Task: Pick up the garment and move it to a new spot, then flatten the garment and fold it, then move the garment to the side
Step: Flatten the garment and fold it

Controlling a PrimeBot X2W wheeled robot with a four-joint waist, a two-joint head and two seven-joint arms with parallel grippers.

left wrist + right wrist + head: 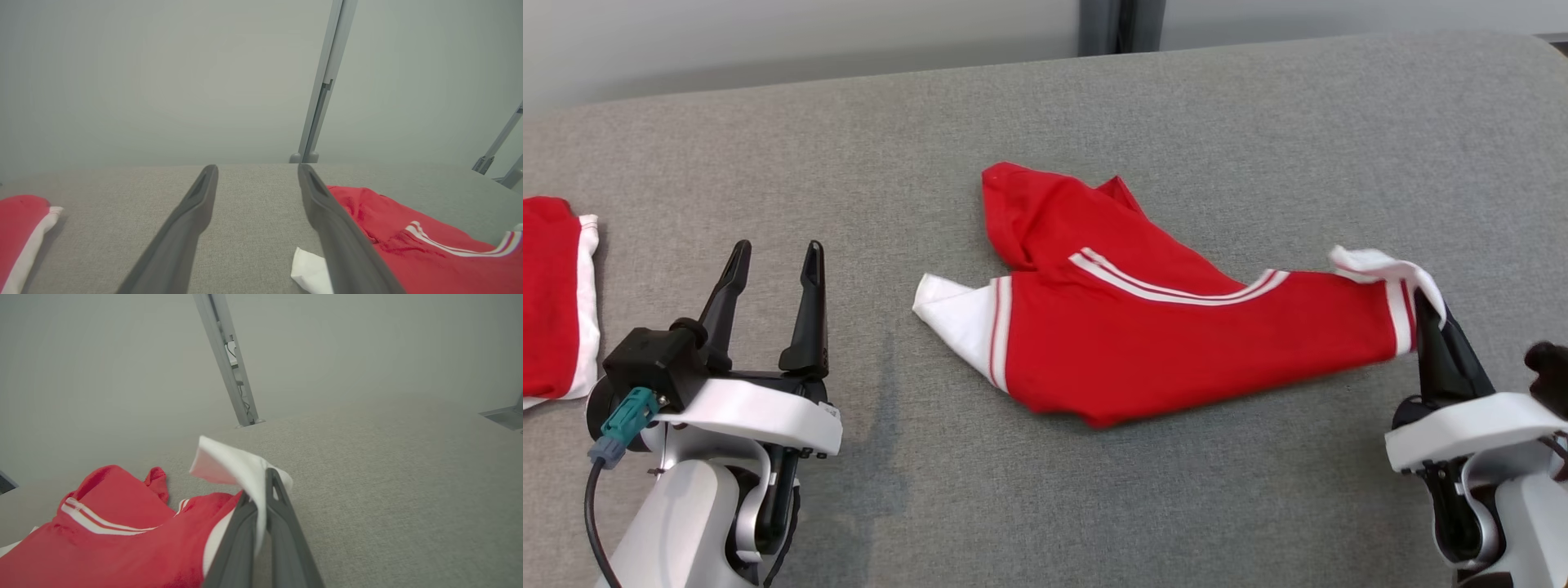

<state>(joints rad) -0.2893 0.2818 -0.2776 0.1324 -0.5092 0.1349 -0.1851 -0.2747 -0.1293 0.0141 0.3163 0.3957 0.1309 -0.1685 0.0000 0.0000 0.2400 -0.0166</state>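
1. The garment (1168,343), a red top with white stripes and white trim, lies crumpled near the middle of a grey padded surface (1258,122). 1 long arm of it stretches toward the robot's right, and a bunched part is turned up toward the far edge.
2. At the right-hand end, the white cuff (1376,265) is raised off the padding, pinched in the right gripper (1423,302). Its 2 dark fingers are clamped together on the cloth, and the right wrist view shows the white fabric draped over their tips.
3. A grip this far out on the cloth looks chosen for pulling that sleeve out straight. That would make this part of the flattening, with folding not yet done.
4. The other cuff (952,314) rests flat on the padding, pointing toward the robot's left.
5. The left gripper (778,247) hovers near that end but apart from it, fingers spread wide and holding nothing. It is probably kept ready to take the free end so the cloth can be pulled flat between 2 grips.
6. A second red-and-white piece (551,298) sits well apart at the left edge, and a grey post (1119,24) stands behind the surface.
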